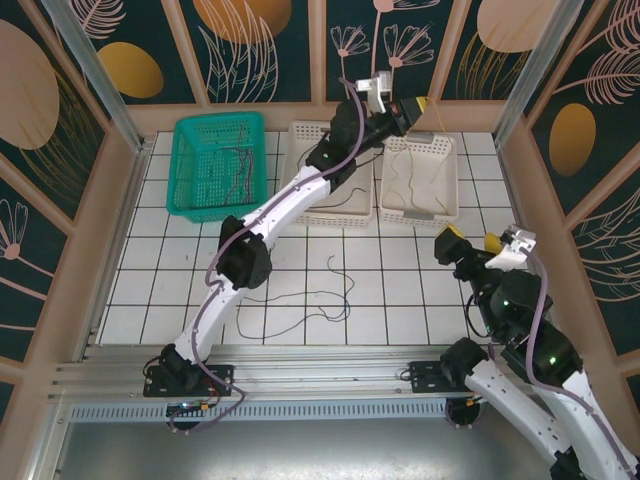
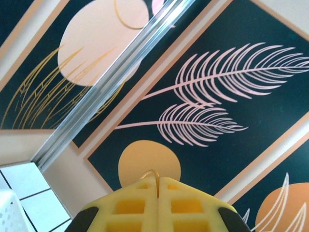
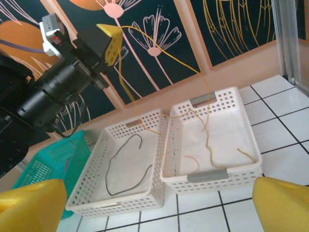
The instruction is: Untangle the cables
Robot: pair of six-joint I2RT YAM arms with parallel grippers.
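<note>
The tiled table (image 1: 180,290) is hemmed in by patterned walls (image 1: 60,200) on three sides. Three baskets are lined up along the far wall. One green basket (image 1: 215,212) is set at the left, and two white ones, the middle white basket (image 3: 120,200) and the right white basket (image 3: 241,171), are set just beside each other. Open tiles are left between the baskets and the arm bases (image 1: 185,375), broken near the middle by a loose tangle of dark cables (image 1: 335,290). How many strands are in it cannot be told.

The left gripper (image 1: 420,106) is raised over the far edge of the right white basket, its jaws closed on one yellow-tan cable (image 3: 206,126), which is draped down into that basket. Two shorter yellow-tan pieces (image 3: 192,161) are seen on that basket's floor. One dark cable (image 3: 108,174) is laid in the middle white basket. Thin red cables (image 1: 238,165) are seen in the green one, their number unclear. The right gripper (image 1: 470,238) is held high near the right wall, its jaws spread wide with nothing between them.
</note>
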